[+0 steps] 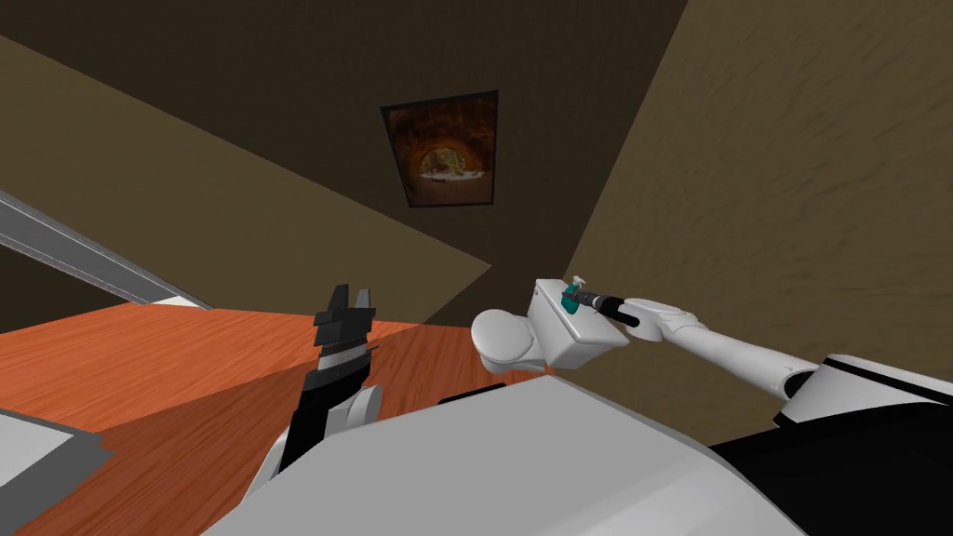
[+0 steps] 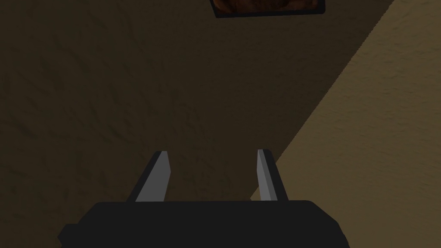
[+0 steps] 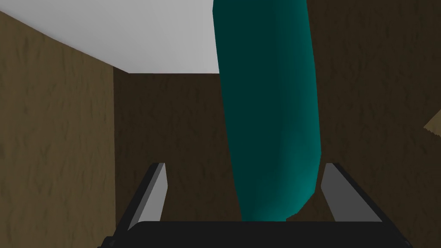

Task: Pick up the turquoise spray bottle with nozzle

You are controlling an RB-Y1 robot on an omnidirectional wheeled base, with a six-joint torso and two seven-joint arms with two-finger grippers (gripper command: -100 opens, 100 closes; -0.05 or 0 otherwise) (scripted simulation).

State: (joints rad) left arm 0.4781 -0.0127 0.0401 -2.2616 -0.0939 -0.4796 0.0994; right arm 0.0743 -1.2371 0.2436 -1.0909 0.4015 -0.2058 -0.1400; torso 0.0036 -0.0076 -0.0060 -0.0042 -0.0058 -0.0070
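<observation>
Right claw (image 3: 245, 165) open, straddling the turquoise spray bottle (image 3: 267, 107), which sits on the toilet tank (image 1: 582, 342) (bottle hugs one finger, the other well apart). Reach looks done; closing and lifting remain. Left claw (image 2: 211, 151) open, idle over the wooden floor (image 1: 140, 372).

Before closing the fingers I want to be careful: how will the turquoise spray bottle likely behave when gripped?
The spray bottle looks smooth and rounded, so it may slip or turn between the thin blades of the right gripper. It sits nearer one blade, so closing would probably nudge it sideways. Tall and narrow on the toilet tank, it could tip.
</observation>
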